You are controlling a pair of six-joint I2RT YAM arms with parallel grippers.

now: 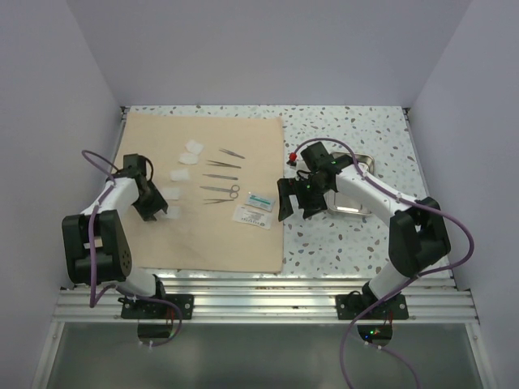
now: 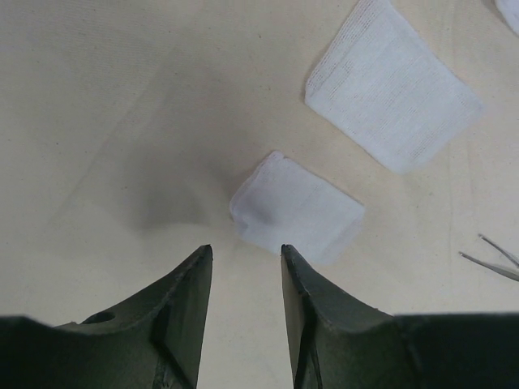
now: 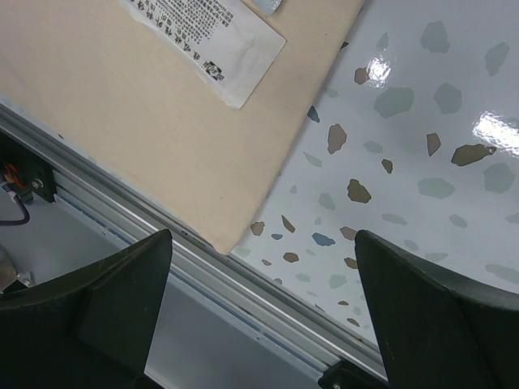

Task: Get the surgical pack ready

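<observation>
The tan cloth (image 1: 203, 235) lies flat on the left of the table. Several white gauze pads (image 1: 180, 174), thin steel instruments (image 1: 220, 190) and two white packets (image 1: 253, 215) lie on it. The steel tray (image 1: 369, 162) sits on the speckled table at the right, mostly hidden by my right arm. My left gripper (image 1: 160, 212) is open and empty, low over the cloth; its tips (image 2: 246, 250) are just short of a folded gauze pad (image 2: 296, 207). My right gripper (image 1: 297, 207) is wide open and empty above the cloth's right edge (image 3: 261, 235). A packet (image 3: 203, 36) lies ahead of it.
White walls close in the table on the left, right and back. A metal rail (image 3: 243, 284) runs along the table's near edge, just past the cloth's corner (image 3: 219, 235). A second gauze pad (image 2: 393, 93) and instrument tips (image 2: 495, 259) lie beyond the left gripper.
</observation>
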